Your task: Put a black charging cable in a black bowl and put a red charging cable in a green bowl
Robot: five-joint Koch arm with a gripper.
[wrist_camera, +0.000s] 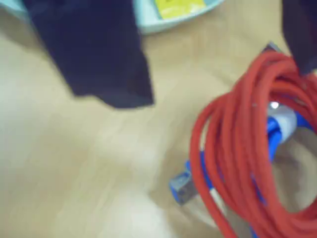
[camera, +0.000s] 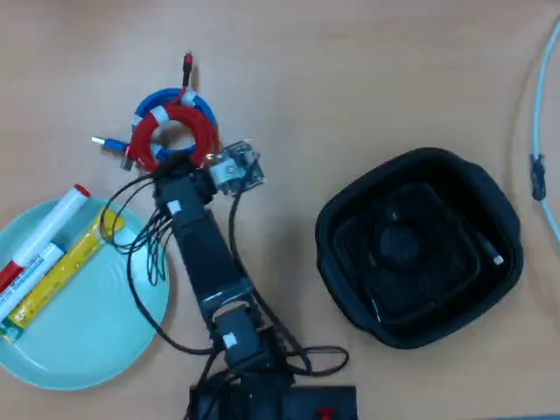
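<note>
Hovering at the near rim of the bright red coiled charging cable [camera: 175, 136], the black gripper [camera: 173, 164] has the ring just off at twelve o'clock in the overhead view. In the wrist view the jaws stand apart, clamped on nothing, the coil [wrist_camera: 237, 148] by the right one. It lies flat on a blue coiled cable [camera: 166, 103]. The pale mint-green round dish [camera: 96, 350] waits at seven o'clock.

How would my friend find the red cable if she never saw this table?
Start at the pale green bowl at the overhead view's lower left, then look just above it, where the arm's gripper reaches. The red charging cable is coiled there in a ring, lying on a blue cable; no other cable is red.
</note>
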